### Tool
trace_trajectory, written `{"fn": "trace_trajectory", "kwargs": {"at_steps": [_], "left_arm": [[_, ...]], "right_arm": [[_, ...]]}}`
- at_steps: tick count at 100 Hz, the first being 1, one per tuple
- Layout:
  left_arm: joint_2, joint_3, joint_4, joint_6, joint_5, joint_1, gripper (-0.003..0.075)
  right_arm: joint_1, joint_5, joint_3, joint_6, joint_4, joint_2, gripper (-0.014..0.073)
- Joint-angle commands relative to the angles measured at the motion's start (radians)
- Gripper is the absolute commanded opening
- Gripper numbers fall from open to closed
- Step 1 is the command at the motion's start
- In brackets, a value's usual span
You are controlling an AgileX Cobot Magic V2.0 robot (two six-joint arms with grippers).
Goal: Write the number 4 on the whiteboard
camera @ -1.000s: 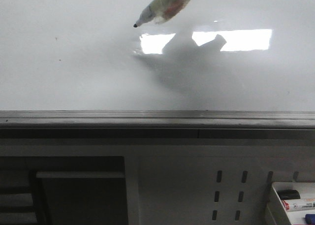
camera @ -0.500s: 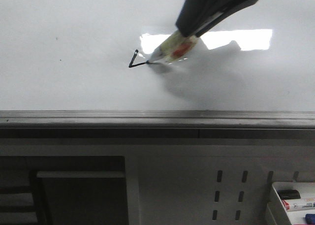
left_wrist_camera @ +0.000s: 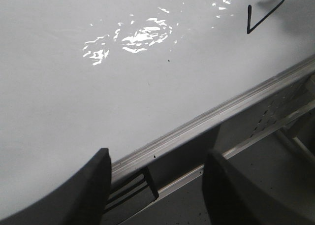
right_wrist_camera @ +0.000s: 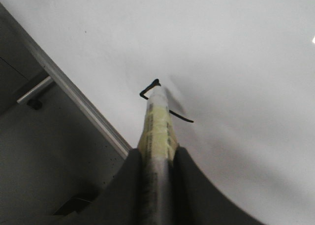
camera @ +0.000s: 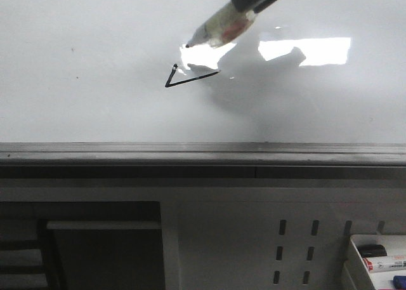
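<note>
The whiteboard (camera: 89,106) fills the upper half of the front view, glossy, with a bright rectangular reflection (camera: 317,51) toward its right. A dark grey ledge (camera: 203,153) runs the full width along its lower edge.

The number 4 (camera: 187,77) is incomplete: a short slanted stroke meets a long slanted crossbar at a sharp lower-left corner, forming an open angle. It sits near the board's horizontal middle, well above the ledge and just left of the reflection. In the left wrist view the same mark (left_wrist_camera: 263,17) appears near the frame corner, well apart from the ledge (left_wrist_camera: 206,121).

The right claw (right_wrist_camera: 156,158) is clamped on a marker (camera: 222,28), one finger pressed against each side of the taped barrel. In the front view the marker slants down to the left from the top edge. Its tip lies just above the crossbar's right half; contact with the board cannot be determined.

The left claw (left_wrist_camera: 155,185) stands with its fingers (left_wrist_camera: 93,185) apart and nothing between them, positioned near the ledge and well clear of the mark.

Board surface left of the mark and between the mark and the ledge is bare apart from tiny dark specks (camera: 72,49).

Below the ledge, a grey perforated panel (camera: 295,252) carries vertical slots. A tray (camera: 361,264) at the lower right corner holds spare markers (camera: 384,263).
</note>
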Motion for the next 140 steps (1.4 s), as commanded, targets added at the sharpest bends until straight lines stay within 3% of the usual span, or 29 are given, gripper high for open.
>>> {"fn": "trace_trajectory", "kwargs": {"at_steps": [1, 15, 32, 44, 59, 77, 100, 128, 140], "left_arm": [[-0.002, -0.027, -0.002, -0.003, -0.070, 0.003, 0.0384], [-0.002, -0.027, -0.001, -0.002, -0.067, 0.003, 0.0385], [0.000, -0.032, -0.046, 0.113, -0.056, -0.003, 0.0384], [0.041, -0.076, -0.202, 0.313, -0.004, -0.038, 0.0384], [0.162, -0.160, -0.333, 0.588, 0.089, -0.136, 0.0384], [0.317, -0.252, -0.333, 0.684, 0.063, -0.258, 0.0384], [0.466, -0.349, -0.361, 0.759, 0.037, -0.336, 0.0384], [0.496, -0.357, -0.434, 0.837, 0.015, -0.337, 0.0383], [0.498, -0.357, -0.477, 0.886, 0.017, -0.337, 0.0307]], "right_arm": [[-0.015, -0.036, -0.025, -0.015, -0.002, 0.020, -0.0064], [0.008, 0.140, -0.025, -0.022, 0.016, 0.055, -0.0064], [0.077, 0.080, -0.027, -0.041, 0.013, -0.062, -0.0064], [0.094, 0.110, -0.027, -0.161, 0.013, -0.121, -0.0064], [0.134, 0.210, -0.027, -0.425, 0.013, -0.148, -0.0064], [0.178, 0.217, -0.027, -0.606, 0.013, -0.148, -0.0064], [0.186, 0.171, -0.027, -0.608, 0.013, -0.148, -0.0064], [0.186, 0.162, -0.027, -0.608, 0.013, -0.148, -0.0064], [0.186, 0.162, -0.027, -0.608, 0.013, -0.148, -0.0064]]}}
